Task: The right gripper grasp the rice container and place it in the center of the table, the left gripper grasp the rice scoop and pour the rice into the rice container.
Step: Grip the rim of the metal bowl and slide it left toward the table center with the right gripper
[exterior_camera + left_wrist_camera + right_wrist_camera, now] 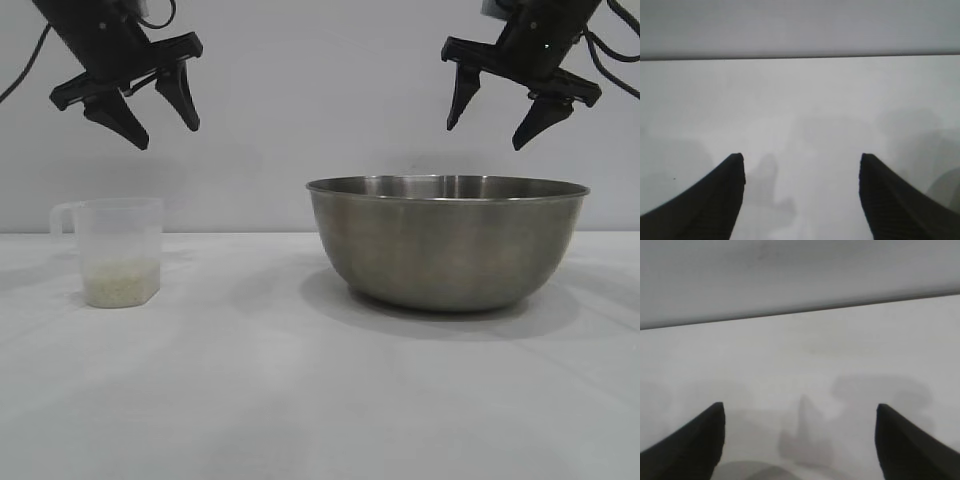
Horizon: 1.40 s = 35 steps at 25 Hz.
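- The rice container (447,240) is a wide, round bowl of brushed steel with a thin rolled rim and a smoothly curved wall that narrows to a small base. It sits on the table (300,400) to the right of the middle, a soft shadow pooled under it.
- The table is a plain, matte white surface, flat and without marks.
- The rice scoop (118,250) is a small, cloudy see-through plastic cup with slightly tapered sides and a loop handle on its left side. It stands upright at the left of the table, well apart from the bowl.
- The rice (120,283) lies in the bottom of the scoop as a pale, creamy, grainy layer, filling only the lowest part.
- The left gripper (158,108) hangs in the air above the scoop, its two dark, pointed fingers spread apart with nothing between them and touching nothing. It tilts downward at a slant.
- The right gripper (500,112) hangs above the bowl's rim, fingers spread wider, holding nothing and clear of the steel. It too slants downward.
- In each wrist view the ribbed dark fingertips (715,200) stand wide apart over bare white table, as do those of the right arm (690,445).
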{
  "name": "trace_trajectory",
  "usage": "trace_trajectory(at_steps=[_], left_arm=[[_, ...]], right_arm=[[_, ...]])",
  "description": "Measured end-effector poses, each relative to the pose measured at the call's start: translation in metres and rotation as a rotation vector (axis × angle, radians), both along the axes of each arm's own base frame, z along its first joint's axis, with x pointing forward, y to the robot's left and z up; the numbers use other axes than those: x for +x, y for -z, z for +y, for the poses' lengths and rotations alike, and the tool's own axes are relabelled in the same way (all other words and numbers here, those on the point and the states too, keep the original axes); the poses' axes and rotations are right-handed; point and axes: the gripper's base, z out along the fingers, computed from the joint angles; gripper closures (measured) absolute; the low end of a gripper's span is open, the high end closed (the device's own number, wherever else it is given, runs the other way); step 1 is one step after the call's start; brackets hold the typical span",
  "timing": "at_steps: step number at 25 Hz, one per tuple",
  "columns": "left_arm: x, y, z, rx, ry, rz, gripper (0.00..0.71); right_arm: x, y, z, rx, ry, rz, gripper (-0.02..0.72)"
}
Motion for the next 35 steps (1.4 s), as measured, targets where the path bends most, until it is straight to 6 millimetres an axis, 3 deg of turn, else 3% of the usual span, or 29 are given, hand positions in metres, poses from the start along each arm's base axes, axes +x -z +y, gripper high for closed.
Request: trace_trajectory(at_steps=[16, 23, 35], left_arm=[[0.0, 0.0, 0.0, 0.005, 0.006, -0.001, 0.28], [0.0, 0.0, 0.0, 0.009, 0.012, -0.002, 0.28], [0.0, 0.0, 0.0, 0.009, 0.012, -0.002, 0.28]], right_arm=[[-0.001, -0.001, 0.0, -0.013, -0.025, 0.0, 0.127], [-0.002, -0.022, -0.002, -0.104, -0.102, 0.018, 0.127], [-0.03, -0.014, -0.01, -0.226, -0.207, 0.35, 0.127]])
